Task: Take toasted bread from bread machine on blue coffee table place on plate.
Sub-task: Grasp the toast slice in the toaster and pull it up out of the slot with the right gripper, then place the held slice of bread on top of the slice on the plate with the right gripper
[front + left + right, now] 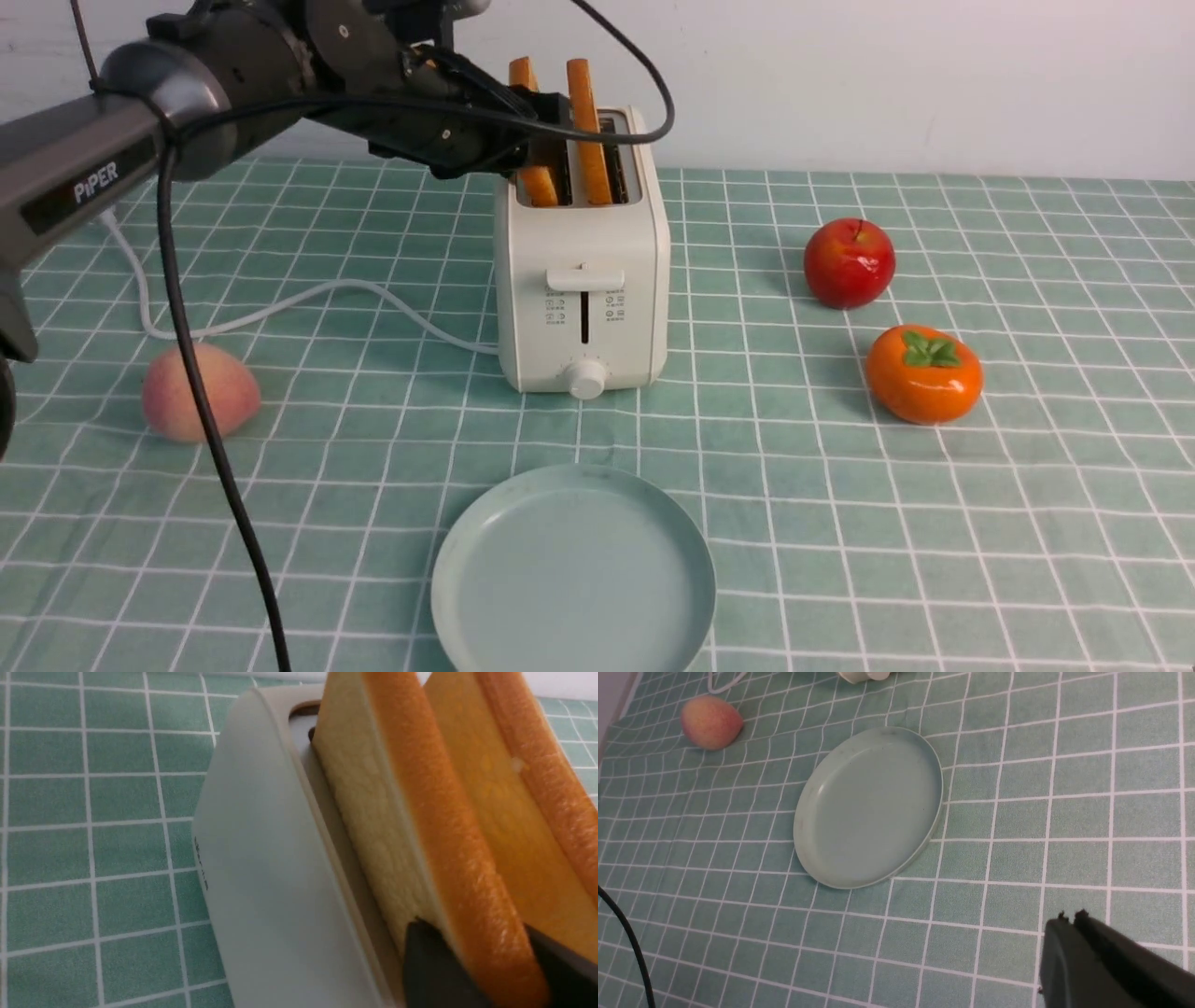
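Currently the left jaws are gripping the left toast slice (pixel 448 835), standing narrow around its crust edge, with one finger on each face. The slice is sitting tilted in the left slot of the toaster (pixel 583 252), upper centre of the frame. The right toast slice (pixel 586 103) is standing in the other slot, also sticking up and leaning slightly. The left arm (pixel 252 89) is reaching in from the upper left, with a black cable (pixel 166 224) looping across it and hanging down. The toaster's lever (pixel 585 279) and knob (pixel 586 378) are facing the camera; its white cord (pixel 359 284) is running left over the counter (pixel 803 569). The plate (pixel 574 569) is lying bare at bottom centre, well apart from the toaster. A peach (pixel 201 392) is resting at middle left, an apple (pixel 849 262) at upper right, and a persimmon (pixel 924 373) just below the apple. Right jaws are showing only in their own wrist view, closed together, holding nothing, hovering over the grid cloth (pixel 999 863).
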You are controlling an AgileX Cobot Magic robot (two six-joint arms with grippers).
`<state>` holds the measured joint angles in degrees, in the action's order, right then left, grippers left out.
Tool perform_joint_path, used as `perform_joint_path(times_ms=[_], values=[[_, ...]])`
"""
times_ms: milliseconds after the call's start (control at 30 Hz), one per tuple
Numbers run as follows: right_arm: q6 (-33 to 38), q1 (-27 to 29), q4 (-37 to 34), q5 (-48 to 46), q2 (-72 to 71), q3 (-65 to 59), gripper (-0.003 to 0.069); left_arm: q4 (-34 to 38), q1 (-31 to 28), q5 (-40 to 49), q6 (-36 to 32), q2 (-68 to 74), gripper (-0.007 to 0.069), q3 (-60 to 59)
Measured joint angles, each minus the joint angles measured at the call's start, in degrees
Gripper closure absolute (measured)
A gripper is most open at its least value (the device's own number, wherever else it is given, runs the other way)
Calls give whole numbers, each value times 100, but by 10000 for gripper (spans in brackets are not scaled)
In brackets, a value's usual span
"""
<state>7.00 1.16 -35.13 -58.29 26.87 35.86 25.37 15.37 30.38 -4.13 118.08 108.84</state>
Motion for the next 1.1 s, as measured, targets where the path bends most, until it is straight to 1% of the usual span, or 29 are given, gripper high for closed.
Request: perform_joint_path(times_ms=[33, 67, 233, 300, 367, 467, 500, 533, 567, 633, 700, 733, 767, 867, 900, 933, 967, 1100], values=[[0, 0, 0, 0, 0, 0, 647, -10, 0, 0, -8, -10, 509, 8], [0, 0, 30, -5, 0, 0, 647, -40, 5, 41, -53, -74, 561, 65], [0, 0, 113, -5, 0, 0, 643, -120, 5, 254, -105, -540, 542, 260], [0, 0, 125, -5, 6, 0, 644, -119, 5, 698, -117, -1158, 542, 355], [0, 0, 125, -5, 6, 0, 644, -158, -1, 955, -133, -1377, 542, 381], [7, 0, 185, -11, 6, 0, 641, -426, -1, 1910, -137, -1916, 542, 429], [15, 0, 255, -36, 6, 0, 638, -550, -8, 2699, -99, -2109, 542, 429], [15, 0, 263, -34, 6, 0, 638, -550, -8, 2793, -82, -2140, 542, 429], [15, 0, 283, -53, 6, 0, 637, -530, -13, 3427, -15, -2196, 542, 399], [15, 0, 296, -64, 6, 0, 636, -302, -18, 3930, 72, -2217, 542, 138], [15, 0, 296, -86, 6, 0, 635, 52, -18, 4035, 103, -2224, 542, -419], [15, 0, 298, -99, 6, 0, 633, 322, -18, 4054, 78, -2218, 542, -897], [15, 0, 303, -99, 6, 0, 633, 387, -18, 4054, 72, -2217, 542, -967], [15, 0, 308, -129, 6, 0, 629, 830, -18, 4047, -96, -2123, 542, -2244], [15, 0, 308, -128, 6, 0, 629, 852, -18, 4037, -120, -2104, 542, -2307], [15, 0, 308, -140, 6, 0, 627, 1036, -18, 4028, -340, -2031, 542, -2760], [15, 0, 308, -140, 6, 0, 625, 1120, -18, 4020, -494, -1989, 542, -2943], [15, 0, 308, -140, 6, 0, 624, 1563, -18, 3962, -1139, -1795, 542, -3371]])
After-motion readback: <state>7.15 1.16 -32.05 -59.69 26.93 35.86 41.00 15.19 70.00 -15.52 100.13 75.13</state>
